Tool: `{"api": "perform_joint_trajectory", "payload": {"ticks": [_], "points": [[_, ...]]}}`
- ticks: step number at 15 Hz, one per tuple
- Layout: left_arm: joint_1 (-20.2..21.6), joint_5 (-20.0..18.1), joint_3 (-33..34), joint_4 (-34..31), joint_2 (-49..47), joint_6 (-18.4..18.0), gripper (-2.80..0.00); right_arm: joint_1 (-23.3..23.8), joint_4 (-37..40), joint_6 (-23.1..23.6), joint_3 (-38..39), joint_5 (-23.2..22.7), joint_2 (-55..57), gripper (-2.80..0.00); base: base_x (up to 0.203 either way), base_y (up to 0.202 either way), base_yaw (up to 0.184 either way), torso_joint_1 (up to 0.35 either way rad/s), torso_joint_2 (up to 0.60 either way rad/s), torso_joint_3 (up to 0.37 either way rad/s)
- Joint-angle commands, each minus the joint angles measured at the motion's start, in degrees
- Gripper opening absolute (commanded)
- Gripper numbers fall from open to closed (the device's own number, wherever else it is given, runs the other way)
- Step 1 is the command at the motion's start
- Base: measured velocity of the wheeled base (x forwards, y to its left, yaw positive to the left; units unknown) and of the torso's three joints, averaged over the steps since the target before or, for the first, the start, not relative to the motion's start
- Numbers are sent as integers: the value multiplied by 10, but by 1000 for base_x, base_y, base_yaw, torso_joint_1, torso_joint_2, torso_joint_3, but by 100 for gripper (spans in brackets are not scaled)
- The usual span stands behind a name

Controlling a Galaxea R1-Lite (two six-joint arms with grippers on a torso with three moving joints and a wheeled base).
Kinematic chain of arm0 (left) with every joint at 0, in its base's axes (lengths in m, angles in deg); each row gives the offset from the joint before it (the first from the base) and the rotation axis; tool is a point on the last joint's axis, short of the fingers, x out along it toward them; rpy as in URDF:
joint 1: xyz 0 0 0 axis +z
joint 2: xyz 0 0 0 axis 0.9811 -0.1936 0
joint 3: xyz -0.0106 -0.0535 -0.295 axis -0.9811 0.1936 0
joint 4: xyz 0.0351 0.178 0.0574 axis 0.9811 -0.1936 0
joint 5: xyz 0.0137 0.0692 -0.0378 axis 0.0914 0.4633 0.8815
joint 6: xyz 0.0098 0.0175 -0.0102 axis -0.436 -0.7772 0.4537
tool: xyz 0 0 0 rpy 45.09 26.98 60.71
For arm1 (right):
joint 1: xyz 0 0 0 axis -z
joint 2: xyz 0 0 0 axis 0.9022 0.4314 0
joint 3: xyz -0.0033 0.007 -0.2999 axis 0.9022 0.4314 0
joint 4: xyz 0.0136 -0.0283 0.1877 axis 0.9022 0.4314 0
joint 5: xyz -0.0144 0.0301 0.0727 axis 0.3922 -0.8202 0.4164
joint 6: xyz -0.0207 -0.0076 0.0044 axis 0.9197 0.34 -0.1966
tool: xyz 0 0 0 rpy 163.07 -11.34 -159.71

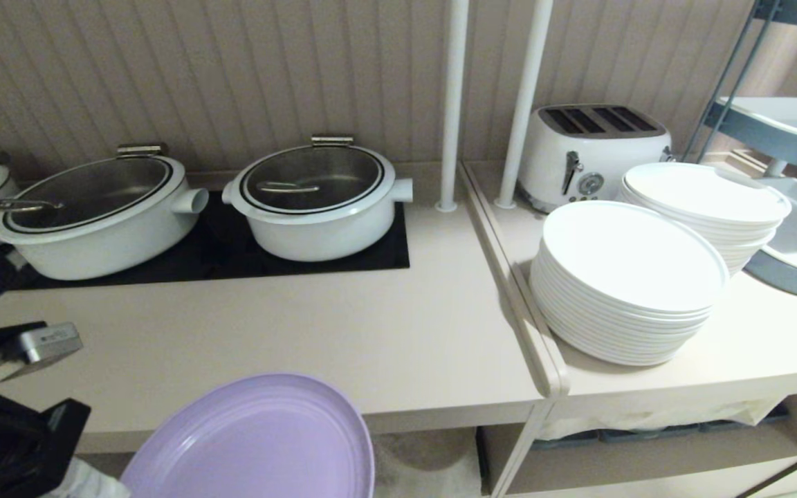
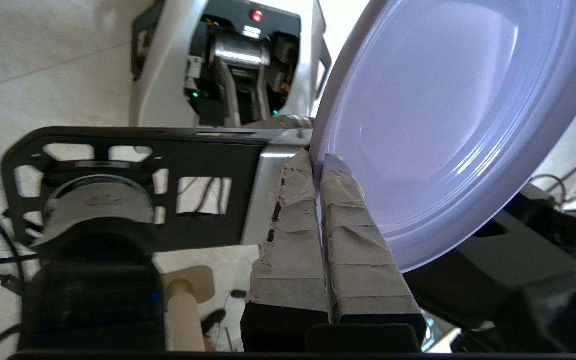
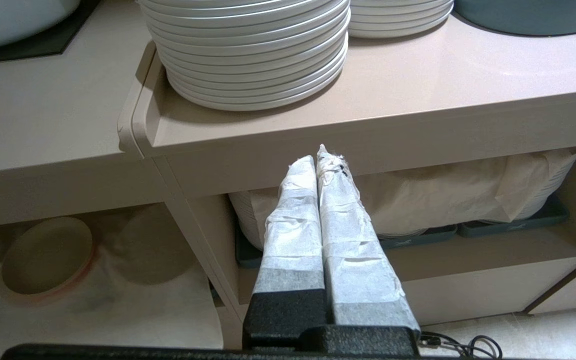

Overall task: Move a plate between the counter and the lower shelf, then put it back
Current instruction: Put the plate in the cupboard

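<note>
While my left gripper is pinching one lilac plate by its rim in front of the counter, my right gripper is idling, fingers pressed together; three pots, two white plate stacks.

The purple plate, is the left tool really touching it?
Touching. In the left wrist view, the left tool is shut on the purple plate, with its rim pinched between the two taped fingers.

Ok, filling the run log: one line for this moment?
left gripper: shut on plate rim | plate: in air, before counter edge | right gripper: shut, empty, parked
</note>
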Motion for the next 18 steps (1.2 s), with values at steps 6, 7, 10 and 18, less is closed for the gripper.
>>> {"api": "perform_joint_trajectory", "payload": {"ticks": [6,7,10,18], "points": [[80,-4,70,-5,55,-73,-280,0,0,0,0,0,0,-280,0,0,0,0,0,0],[80,-5,81,-4,63,-75,-280,0,0,0,0,0,0,-280,0,0,0,0,0,0],[80,-6,98,-4,76,-81,-280,0,0,0,0,0,0,-280,0,0,0,0,0,0],[80,-7,127,-3,97,-83,-280,0,0,0,0,0,0,-280,0,0,0,0,0,0]]}}
